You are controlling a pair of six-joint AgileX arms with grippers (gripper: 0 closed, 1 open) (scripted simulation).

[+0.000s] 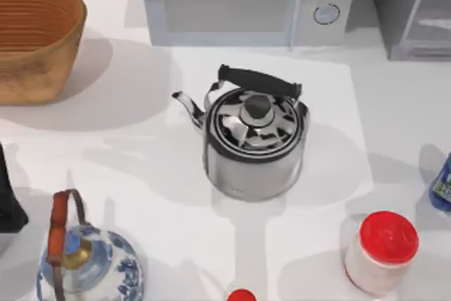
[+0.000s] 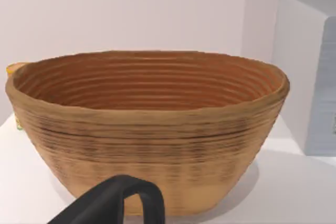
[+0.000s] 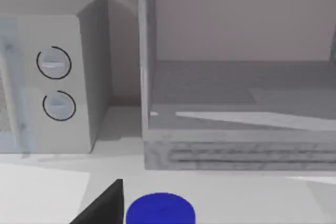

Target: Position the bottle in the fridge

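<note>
The small blue bottle (image 1: 442,185) with a white-and-green label stands at the table's right edge, cut off by the top view's border. In the right wrist view its round blue cap (image 3: 160,209) sits close below the camera, with a dark piece of my right gripper (image 3: 102,208) just beside it. I cannot tell whether they touch. The grey fridge (image 1: 412,12) stands at the back right, and its grey inside (image 3: 236,93) faces the right wrist camera straight ahead. My left arm (image 1: 8,199) is parked at the left edge, facing the basket.
A steel kettle (image 1: 255,139) stands mid-table. The light grey microwave (image 1: 243,1) sits at the back, left of the fridge. A woven basket (image 1: 35,37) is back left. A blue-and-white teapot (image 1: 88,262), a red-lidded white jar (image 1: 380,253) and a small red-capped thing (image 1: 242,295) line the front.
</note>
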